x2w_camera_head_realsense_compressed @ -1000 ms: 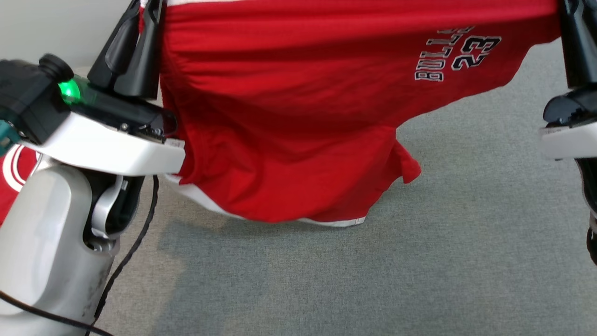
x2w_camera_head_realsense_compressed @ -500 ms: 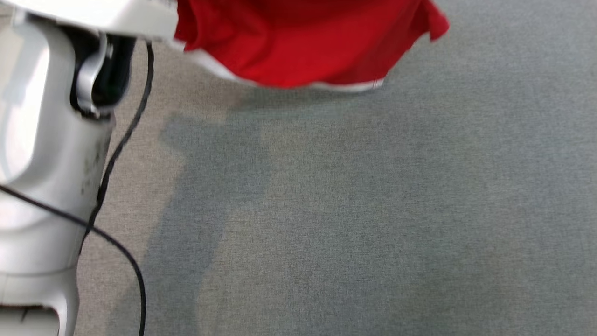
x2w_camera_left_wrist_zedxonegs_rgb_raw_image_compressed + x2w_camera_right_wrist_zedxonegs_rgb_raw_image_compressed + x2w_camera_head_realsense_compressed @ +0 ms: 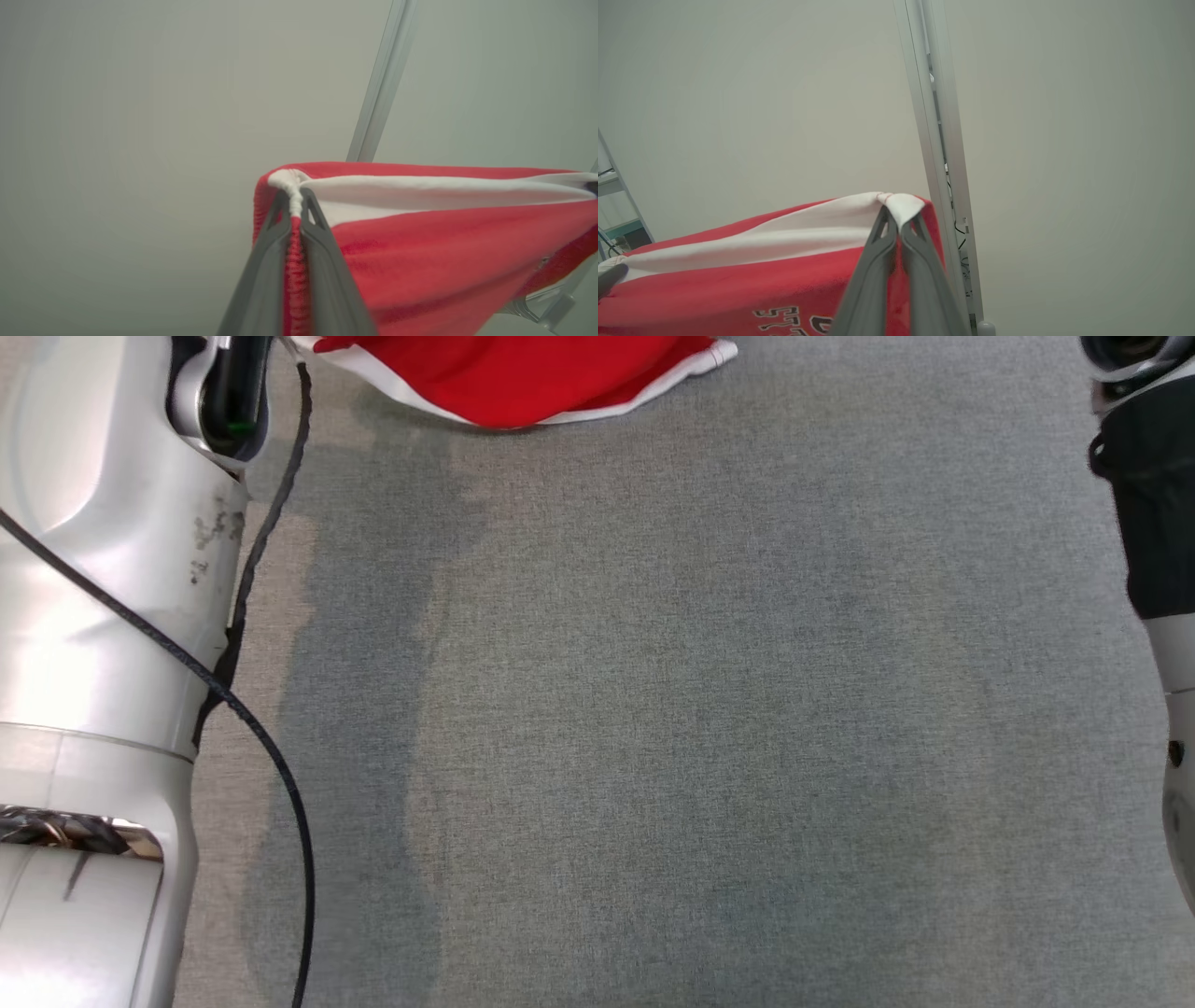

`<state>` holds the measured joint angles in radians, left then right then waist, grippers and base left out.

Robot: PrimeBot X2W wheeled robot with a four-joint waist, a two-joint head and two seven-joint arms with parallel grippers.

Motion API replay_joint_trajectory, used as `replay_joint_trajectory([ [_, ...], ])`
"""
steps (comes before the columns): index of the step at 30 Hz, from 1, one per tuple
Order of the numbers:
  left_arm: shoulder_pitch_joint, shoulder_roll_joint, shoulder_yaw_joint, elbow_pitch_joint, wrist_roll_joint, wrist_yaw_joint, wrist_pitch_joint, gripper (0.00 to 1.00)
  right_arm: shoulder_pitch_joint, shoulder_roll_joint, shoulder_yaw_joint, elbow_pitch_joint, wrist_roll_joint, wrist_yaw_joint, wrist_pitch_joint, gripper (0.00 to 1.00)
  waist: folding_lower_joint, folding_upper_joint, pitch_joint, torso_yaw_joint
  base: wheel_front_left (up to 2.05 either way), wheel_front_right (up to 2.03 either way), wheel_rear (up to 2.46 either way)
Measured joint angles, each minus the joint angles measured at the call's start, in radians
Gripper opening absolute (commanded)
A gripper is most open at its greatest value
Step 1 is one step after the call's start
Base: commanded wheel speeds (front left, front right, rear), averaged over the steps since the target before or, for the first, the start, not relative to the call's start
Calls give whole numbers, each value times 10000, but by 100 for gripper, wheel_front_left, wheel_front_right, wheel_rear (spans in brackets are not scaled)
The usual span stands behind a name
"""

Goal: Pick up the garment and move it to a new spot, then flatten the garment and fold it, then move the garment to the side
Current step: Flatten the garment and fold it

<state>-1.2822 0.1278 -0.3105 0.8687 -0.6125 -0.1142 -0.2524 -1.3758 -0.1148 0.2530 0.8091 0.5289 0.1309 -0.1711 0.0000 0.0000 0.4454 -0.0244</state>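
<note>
left claw [image 3: 293,193] clamped tight on white-band corner of red garment [image 3: 420,247], garment held up taut between both claws, lower hem hanging by grey surface [image 3: 653,709], contact unclear, right claw [image 3: 900,213] pinched closed on the opposite white-band corner

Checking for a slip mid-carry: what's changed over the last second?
The head camera tipped down, so the garment sits at the view's top edge; it was itself carried along and lower. Left end effector and right end effector stay shut on its white-trimmed corners; nothing released.
</note>
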Motion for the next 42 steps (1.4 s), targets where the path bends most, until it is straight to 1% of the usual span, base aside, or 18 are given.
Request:
replay_joint_trajectory([
  [2, -63, -140, -46, 479, -54, -52, -36, 0, -61, 69, 282, 456, 155, 0, -165, 0, -1, 0, 94, -4, 0, 0, 0],
  [6, 94, -211, -123, 951, -59, -100, -86, 0, 227, 123, 826, 859, 554, 0, -527, 0, 0, 0, 195, 34, 0, 0, 0],
  [9, 841, -268, 226, 591, -150, -142, -113, 0, 1054, 79, 1195, 909, 851, 0, -750, 0, 0, 0, 161, 69, 0, 0, 0],
  [12, 2052, -341, 506, -50, -48, -153, -119, 0, 2254, -17, 1503, 706, 1200, 0, -853, 0, 0, 0, 39, 91, 0, 0, 0],
  [14, 2909, -412, 570, -614, 75, -153, -117, 0, 3064, -169, 1553, 337, 1434, 0, -865, 0, 0, 0, -43, 103, 0, 0, 0],
  [17, 4258, -508, 581, -1530, 311, -155, -119, 0, 4476, -474, 1170, -715, 1576, 2, -894, 0, 0, 0, -253, 139, 0, 0, 0],
  [18, 4258, -508, 581, -1530, 311, -155, -119, 0, 4476, -474, 1170, -715, 1576, 2, -894, 0, 0, 0, -253, 139, 0, 0, 0],
  [25, 7464, -527, 364, -3486, 782, -161, -117, 0, 8401, -591, 587, -2953, 1358, 0, -892, 0, 0, 0, -1108, 185, 0, 0, 0],
  [28, 8658, -439, 330, -4320, 903, -161, -117, 0, 9884, -600, 326, -3791, 1233, 0, -894, 0, 0, 1, -1514, 184, 0, 0, 0],
  [33, 10434, -79, 487, -5509, 1024, -167, -115, 0, 12024, -556, -12, -4909, 932, 4, -859, 0, 0, 1, -2247, 160, 0, 0, 0],
  [36, 11430, 58, 639, -6067, 1099, -173, -105, 0, 13026, -512, -284, -5599, 663, 17, -468, 0, 0, 0, -2687, 121, 0, 0, 0],
  [38, 12020, 140, 738, -6435, 1108, -146, -105, 0, 13623, -374, -466, -6113, 470, 33, -165, 0, 0, 1, -2962, 83, 0, 0, 0],
  [42, 13170, 148, 830, -7288, 1106, 198, -98, 0, 14803, -58, -934, -7125, 12, 33, 585, 0, 0, 1, -3456, 2, 0, 0, 0],
])
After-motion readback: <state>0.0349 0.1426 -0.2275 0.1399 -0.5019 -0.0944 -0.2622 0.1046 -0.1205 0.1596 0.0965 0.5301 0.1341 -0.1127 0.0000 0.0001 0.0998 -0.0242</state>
